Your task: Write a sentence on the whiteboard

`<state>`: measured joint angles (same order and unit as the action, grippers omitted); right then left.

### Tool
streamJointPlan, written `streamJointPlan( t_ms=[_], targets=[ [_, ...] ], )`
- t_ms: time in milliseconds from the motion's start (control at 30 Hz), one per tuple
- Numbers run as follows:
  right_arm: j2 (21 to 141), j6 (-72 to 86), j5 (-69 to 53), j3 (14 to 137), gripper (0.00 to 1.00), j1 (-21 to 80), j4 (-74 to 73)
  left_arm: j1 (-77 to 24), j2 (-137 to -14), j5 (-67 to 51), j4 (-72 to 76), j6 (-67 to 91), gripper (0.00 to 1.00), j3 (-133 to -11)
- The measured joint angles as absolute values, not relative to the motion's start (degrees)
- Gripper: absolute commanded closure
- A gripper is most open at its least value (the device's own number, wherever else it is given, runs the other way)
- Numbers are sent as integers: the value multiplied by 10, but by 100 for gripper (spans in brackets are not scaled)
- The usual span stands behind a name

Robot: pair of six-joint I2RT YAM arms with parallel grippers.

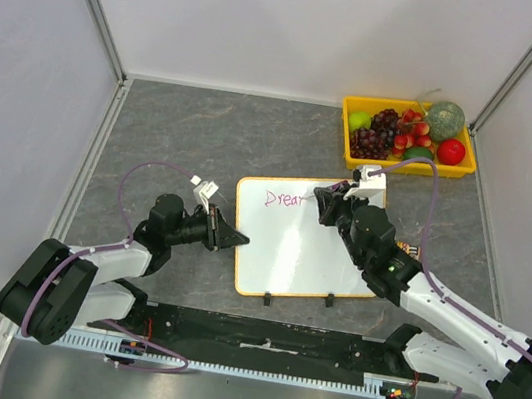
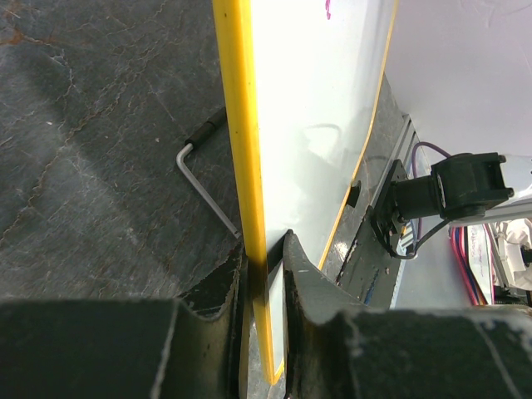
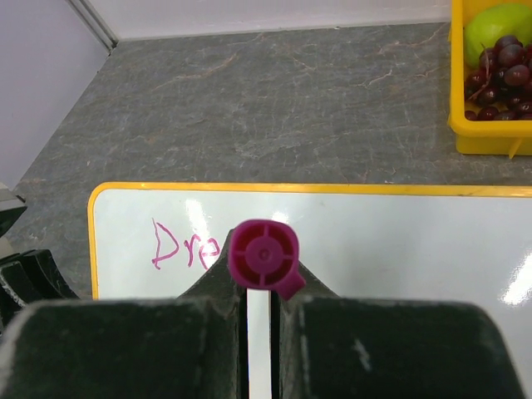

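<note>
The whiteboard (image 1: 289, 256), white with a thin orange frame, stands tilted in the middle of the grey table. Pink letters reading "Drea" (image 1: 284, 199) run along its far left part. My left gripper (image 1: 235, 238) is shut on the board's left edge; in the left wrist view its two fingers pinch the frame (image 2: 243, 125) from both sides around (image 2: 266, 268). My right gripper (image 1: 332, 206) hovers over the board just right of the letters, shut on a magenta marker (image 3: 263, 253). The marker's end cap faces the camera and its tip is hidden. The letters (image 3: 177, 245) show left of the right gripper (image 3: 264, 281).
A yellow tray (image 1: 408, 168) with grapes, an apple and other fruit stands at the back right, also seen in the right wrist view (image 3: 490, 137). A bent metal foot (image 2: 202, 176) sticks out under the board. White walls enclose the table.
</note>
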<state>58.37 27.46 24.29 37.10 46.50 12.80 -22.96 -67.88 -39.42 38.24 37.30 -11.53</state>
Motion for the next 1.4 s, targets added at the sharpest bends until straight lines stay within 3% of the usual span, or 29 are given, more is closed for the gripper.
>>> streamJointPlan(
  t_ms=[1400],
  targets=[
    [578,274,254,367,100,457,126,-230,-679,-394,381,373,98,-116]
  ],
)
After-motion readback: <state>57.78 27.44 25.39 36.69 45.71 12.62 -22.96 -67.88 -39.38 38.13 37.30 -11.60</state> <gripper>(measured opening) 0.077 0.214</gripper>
